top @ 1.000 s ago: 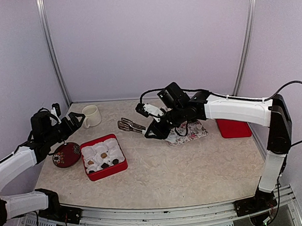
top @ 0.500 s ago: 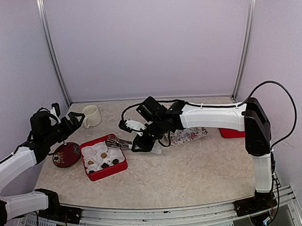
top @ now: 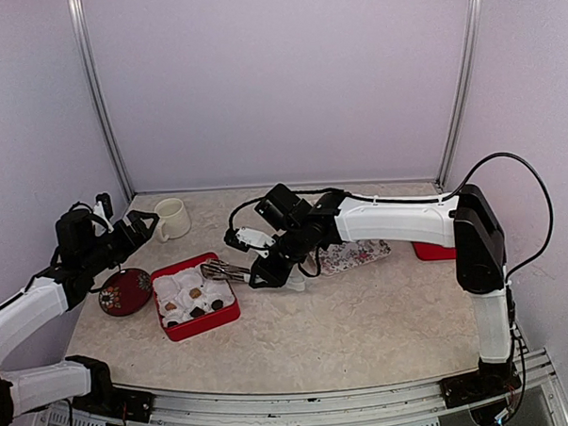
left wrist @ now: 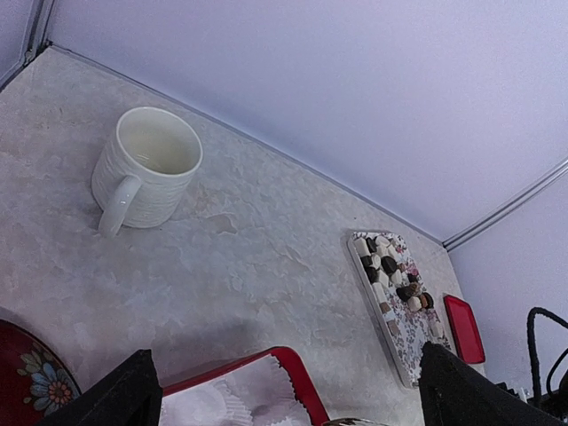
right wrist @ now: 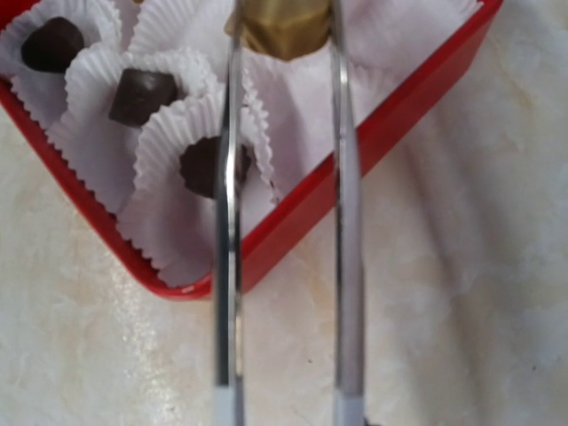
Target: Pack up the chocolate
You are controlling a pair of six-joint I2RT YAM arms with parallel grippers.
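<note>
My right gripper [top: 268,269] is shut on metal tongs [top: 225,269], also in the right wrist view [right wrist: 346,222]. The tong tips pinch a tan chocolate [right wrist: 282,27] over the white paper cups of the red box [top: 206,320] [right wrist: 355,151]. Three dark chocolates [right wrist: 142,93] lie in cups at the box's near corner. More chocolates [left wrist: 390,266] sit on the floral tray [left wrist: 404,342] [top: 361,257]. My left gripper [top: 138,227] is open and empty, above the table left of the box.
A white mug [top: 172,218] [left wrist: 146,167] stands at the back left. A dark red oval dish [top: 124,291] lies left of the box. A red lid [top: 435,251] [left wrist: 463,327] lies right of the floral tray.
My right arm has moved a little left and down toward the red box, carrying the tongs and chocolate. The left arm has not moved.
</note>
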